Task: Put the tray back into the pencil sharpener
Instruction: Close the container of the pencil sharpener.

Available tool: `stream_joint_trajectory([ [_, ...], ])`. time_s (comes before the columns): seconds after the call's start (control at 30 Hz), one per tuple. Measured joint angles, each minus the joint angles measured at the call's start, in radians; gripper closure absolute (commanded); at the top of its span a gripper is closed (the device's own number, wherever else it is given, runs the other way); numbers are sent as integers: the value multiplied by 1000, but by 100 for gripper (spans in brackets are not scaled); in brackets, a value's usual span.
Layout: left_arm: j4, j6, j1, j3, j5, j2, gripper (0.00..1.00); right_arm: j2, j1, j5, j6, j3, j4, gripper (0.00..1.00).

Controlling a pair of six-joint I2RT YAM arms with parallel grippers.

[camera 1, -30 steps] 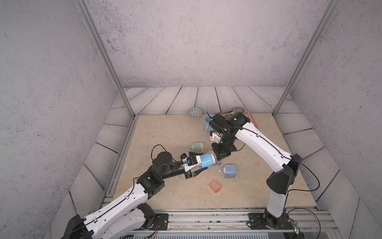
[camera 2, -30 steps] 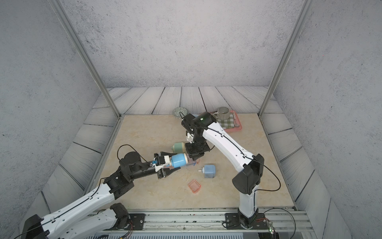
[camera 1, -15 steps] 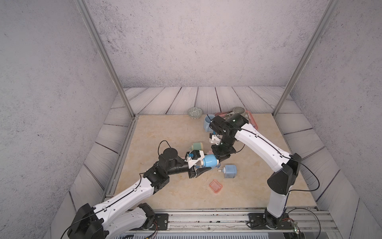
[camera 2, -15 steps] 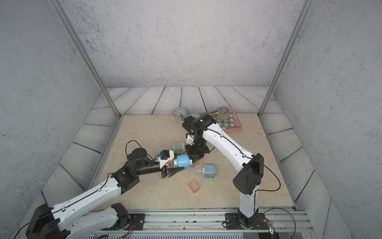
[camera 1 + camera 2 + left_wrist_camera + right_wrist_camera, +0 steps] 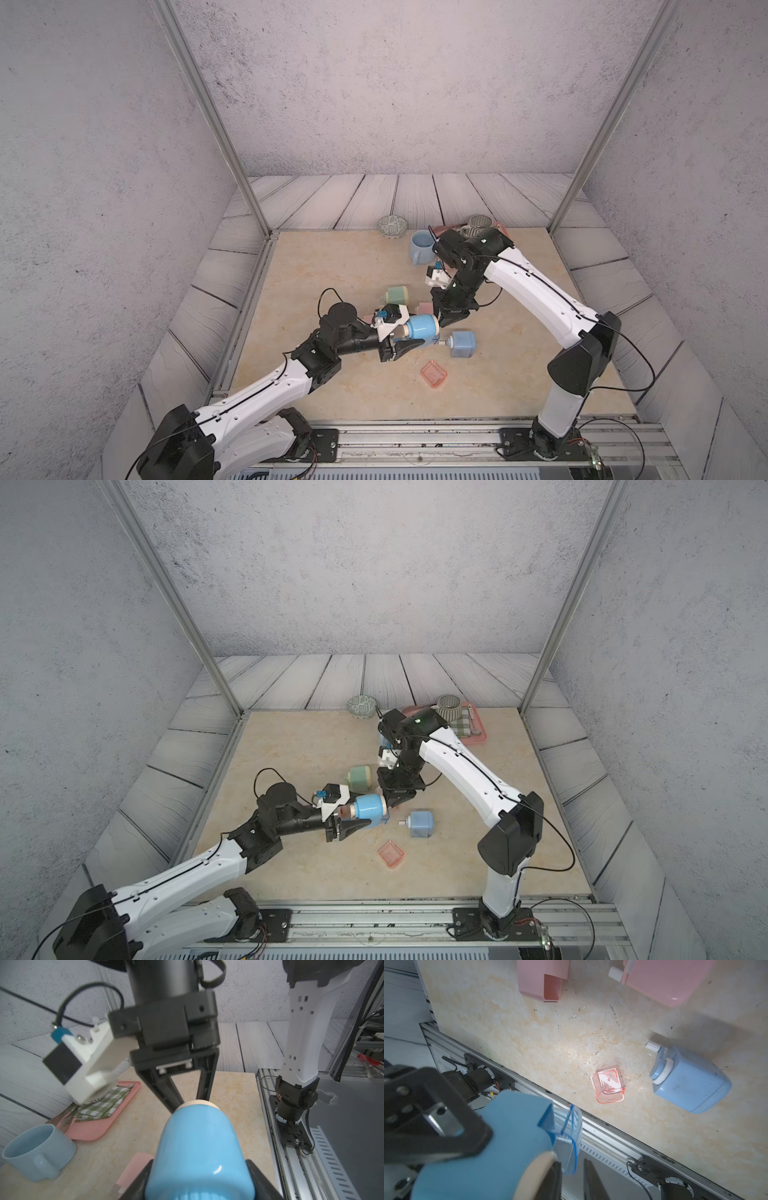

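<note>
Clamping: I am squeezing my left fingers [image 5: 405, 344] on the pencil sharpener [image 5: 197, 1147].
Right fingers [image 5: 204, 1084]: standing apart, gripping nothing.
Tray [image 5: 574, 1124]: sticking partway out of the sharpener, between my right fingers.

Readable text: none you can make out.
pencil sharpener [image 5: 200, 1147]: no legible marking.
tray [image 5: 572, 1126]: no legible marking.

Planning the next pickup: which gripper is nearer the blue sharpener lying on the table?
Right. The right gripper hangs just behind the lying sharpener; the left gripper, holding another blue sharpener, sits farther to the side.
</note>
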Motion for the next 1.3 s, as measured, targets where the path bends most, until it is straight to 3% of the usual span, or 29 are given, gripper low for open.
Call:
stream_joint_trajectory([
  [0.2,-31,23,0,-45,-23,-45,100,-50,-21,-67,-16,-26,4,71],
  [0.43,-19,-6,0,-102,-60,-107,100,-169,-101,-34,18,-225,94,90],
  [0.63,18,-37,0,-103,-76,-135,100,-197,-73,-42,87,-377,208,91],
  [1.3,89,-92,0,-103,-80,-92,100,-153,-11,-178,236,-404,486,91],
])
